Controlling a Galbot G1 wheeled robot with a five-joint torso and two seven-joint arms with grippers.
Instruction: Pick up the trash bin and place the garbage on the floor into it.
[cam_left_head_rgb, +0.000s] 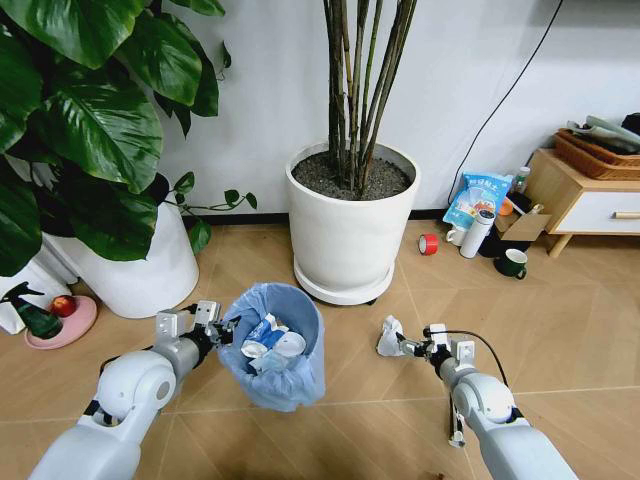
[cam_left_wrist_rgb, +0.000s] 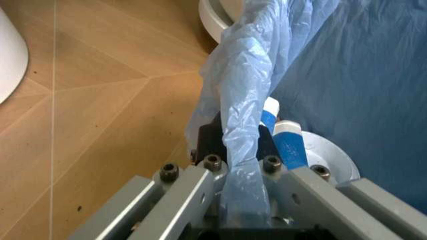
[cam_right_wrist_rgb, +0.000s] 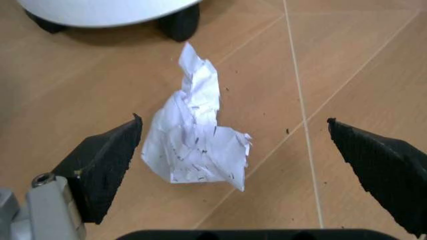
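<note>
We see a crumpled paper (cam_right_wrist_rgb: 197, 137) lying on the floor (cam_right_wrist_rgb: 347, 75) between the wide-spread jaws of our right gripper (cam_right_wrist_rgb: 233, 155), closer to the left pad, perhaps touching it. Bare planks lie open from 12 to 3 o'clock of the paper. Our left gripper (cam_left_wrist_rgb: 237, 172) is clamped on the rim of the trash bin (cam_left_head_rgb: 275, 345), which sits at 9 o'clock of the paper, with wrappers (cam_left_head_rgb: 268, 345) inside.
</note>
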